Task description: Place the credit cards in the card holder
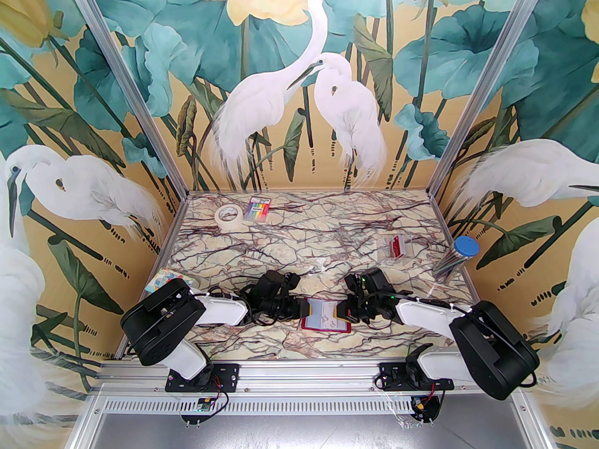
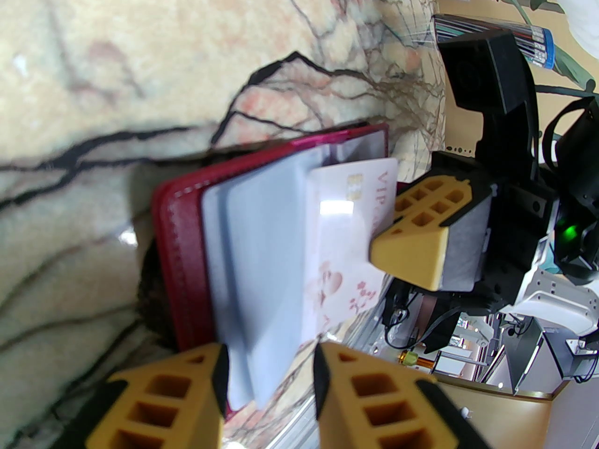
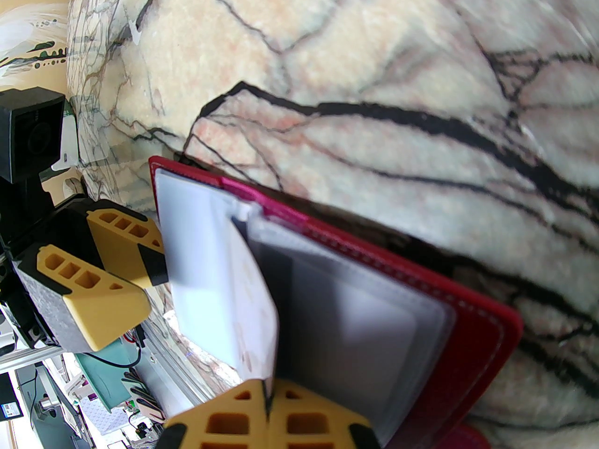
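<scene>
The right gripper (image 3: 267, 398) was pinched shut on a pale credit card (image 2: 344, 250) at the red card holder (image 2: 180, 250). The left gripper (image 2: 271, 372) stood partly open around a clear sleeve (image 2: 257, 260).

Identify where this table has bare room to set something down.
Bare: the wide middle, bordered by the tape roll, the clear case and the card holder; also the near strip before it. Crowded: at the card holder, where the left gripper and the right gripper, shut on a credit card, meet.

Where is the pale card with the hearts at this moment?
In the left wrist view the pale card lies partly inside a clear sleeve of the open card holder, its outer edge pinched by the right gripper.
</scene>
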Robot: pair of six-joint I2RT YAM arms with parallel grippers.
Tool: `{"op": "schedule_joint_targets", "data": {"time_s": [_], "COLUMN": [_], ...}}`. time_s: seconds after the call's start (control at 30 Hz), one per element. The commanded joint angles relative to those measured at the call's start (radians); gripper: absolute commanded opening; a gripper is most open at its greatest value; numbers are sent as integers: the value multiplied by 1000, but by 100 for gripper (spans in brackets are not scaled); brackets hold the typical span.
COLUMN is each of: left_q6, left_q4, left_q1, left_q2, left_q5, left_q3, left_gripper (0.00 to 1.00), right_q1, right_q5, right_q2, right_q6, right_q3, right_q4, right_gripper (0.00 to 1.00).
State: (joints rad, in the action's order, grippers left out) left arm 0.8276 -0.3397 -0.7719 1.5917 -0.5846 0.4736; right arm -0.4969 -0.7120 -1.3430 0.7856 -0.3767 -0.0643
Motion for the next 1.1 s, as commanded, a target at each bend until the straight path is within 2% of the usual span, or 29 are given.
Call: {"op": "schedule_joint_targets", "data": {"time_s": [0.0,0.2,0.3,0.57,0.7,1.07], "left_q6": [-6,-7,-6,-6,-7,-5], "left_q4": [24,27,26,26,23,18], "left_q1": [-14,-14,-13,-15,-15,-14], "left_q2": [28,28,28,28,29,26], "left_q5": [46,46,46,48,49,51], "left_q3": [13,13,13,12,11,6], "left_gripper": [36,36,36,36,36,36], "right_q1": [1,1,1,0,0,-38], "right_q5": [31,29,30,34,49,130], "right_q2": [-25,-29,-27,1,24,39], "right_q6": [4,7,7,-5,-18,-8], "right_q3": [-7,-9,-10,-30,-51,-106], "right_q4": [-17,-15,-18,-69,-121,-218], "right_gripper": [0,0,3,27,34,39]}}
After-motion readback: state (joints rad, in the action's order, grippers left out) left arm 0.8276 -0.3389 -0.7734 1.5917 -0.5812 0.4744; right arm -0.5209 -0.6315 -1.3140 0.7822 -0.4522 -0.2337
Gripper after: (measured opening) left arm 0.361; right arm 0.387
